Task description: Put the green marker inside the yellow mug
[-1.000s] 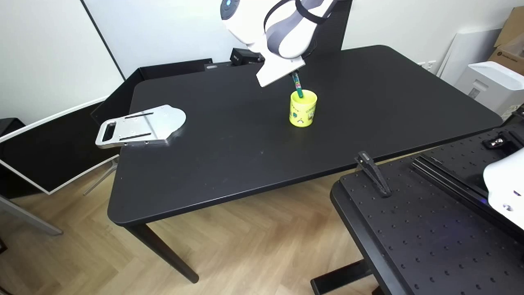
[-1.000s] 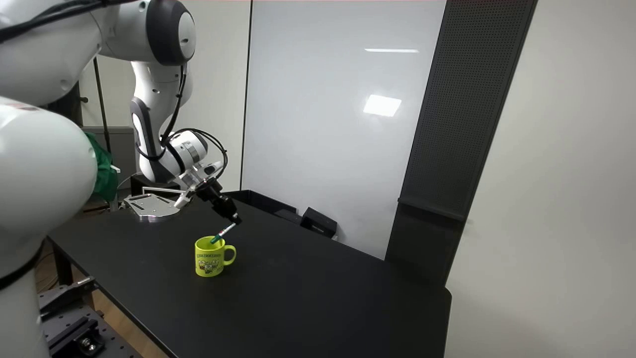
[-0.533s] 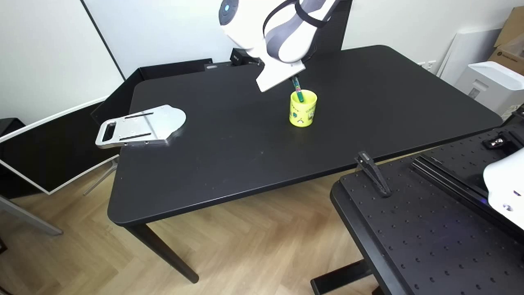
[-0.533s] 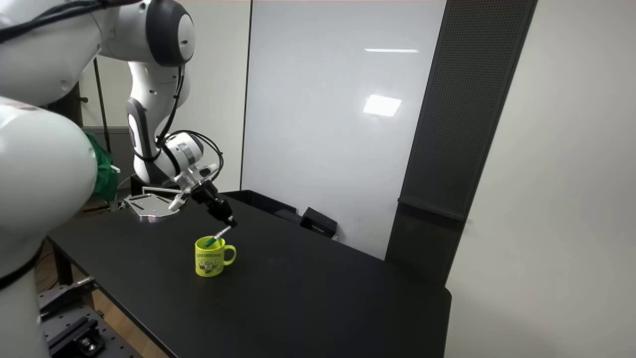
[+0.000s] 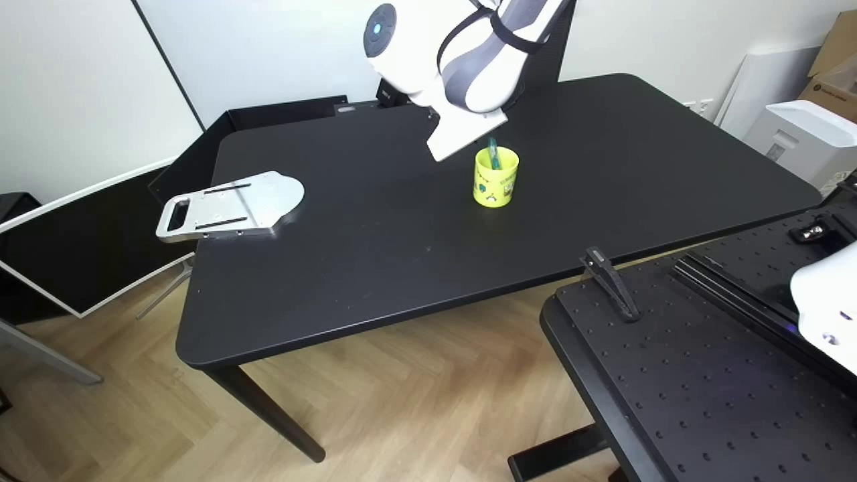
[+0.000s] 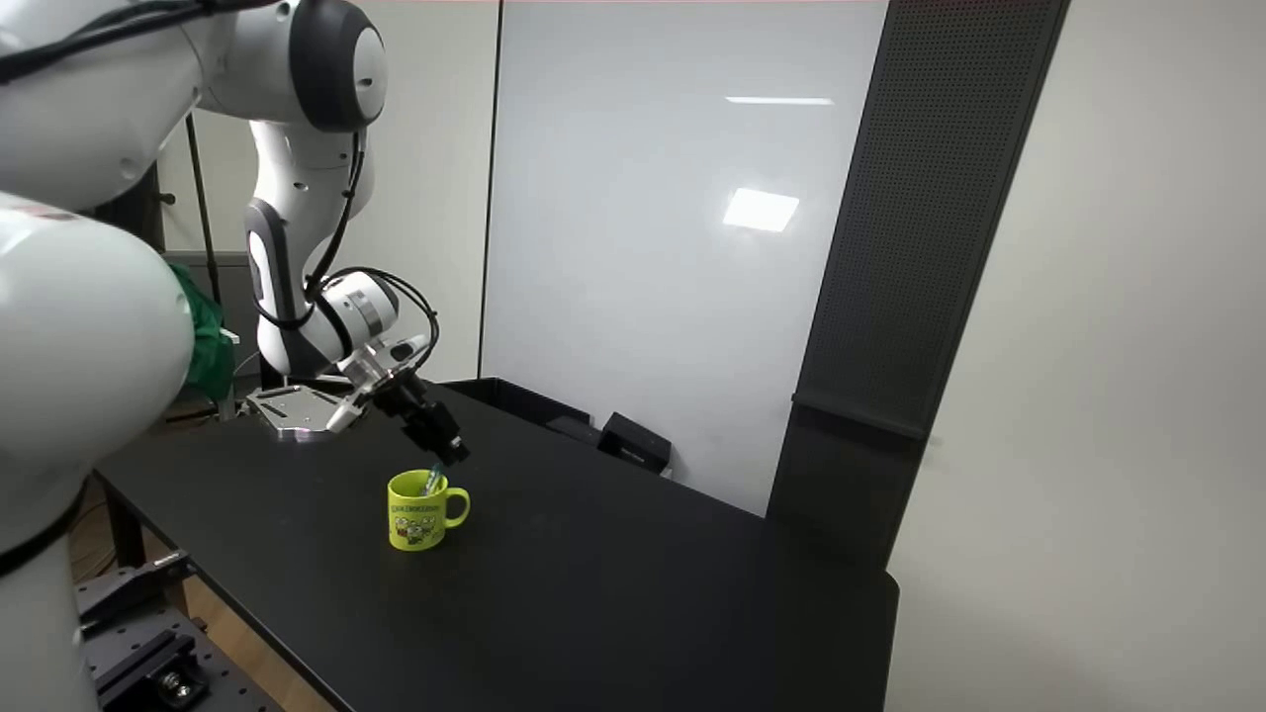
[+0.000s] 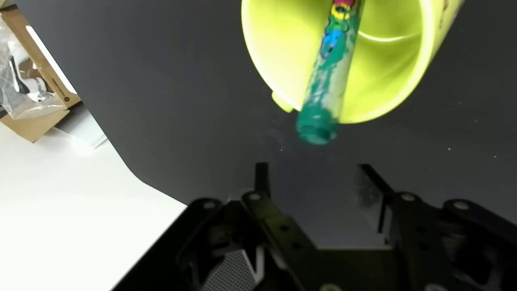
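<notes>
The yellow mug (image 5: 494, 187) stands upright on the black table and shows in both exterior views (image 6: 416, 519). The green marker (image 5: 494, 154) stands leaning inside the mug, its upper end sticking out above the rim. In the wrist view the marker (image 7: 328, 76) slants across the mug's opening (image 7: 278, 52) with its teal end nearest my gripper. My gripper (image 7: 313, 165) is open, with nothing between its fingers, a little apart from the marker's end. In an exterior view the gripper (image 6: 455, 455) is just above and behind the mug. The marker's lower end is hidden in the exterior views.
A silver metal plate with a handle (image 5: 241, 204) lies at the table's side edge. A black box (image 6: 633, 443) stands behind the table's far edge. A perforated black bench (image 5: 703, 375) with a clamp (image 5: 612, 284) adjoins the table's near side.
The gripper lowered with the marker into the mug, then opened and let go. The marker now stands steeper and lower in the mug. The mug has not moved.
</notes>
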You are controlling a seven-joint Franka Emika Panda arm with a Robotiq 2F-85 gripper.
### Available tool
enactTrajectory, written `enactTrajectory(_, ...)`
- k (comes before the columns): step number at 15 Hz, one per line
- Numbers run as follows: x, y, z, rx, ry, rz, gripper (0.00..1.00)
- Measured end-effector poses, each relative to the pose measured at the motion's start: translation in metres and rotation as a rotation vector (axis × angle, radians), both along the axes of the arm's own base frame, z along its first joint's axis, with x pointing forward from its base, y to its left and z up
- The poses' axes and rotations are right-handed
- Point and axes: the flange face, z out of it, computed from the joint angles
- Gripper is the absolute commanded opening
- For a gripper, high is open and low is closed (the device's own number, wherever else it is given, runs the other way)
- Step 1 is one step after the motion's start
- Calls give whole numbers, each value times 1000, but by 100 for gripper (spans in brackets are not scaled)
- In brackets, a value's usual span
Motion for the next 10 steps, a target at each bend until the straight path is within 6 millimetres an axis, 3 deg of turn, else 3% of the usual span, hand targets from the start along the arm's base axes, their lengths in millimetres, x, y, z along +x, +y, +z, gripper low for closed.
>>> enactTrajectory(3,-1,-4,-2,-12,1,11,100)
enactTrajectory(10,3,-19,7,-21,-12,25,100)
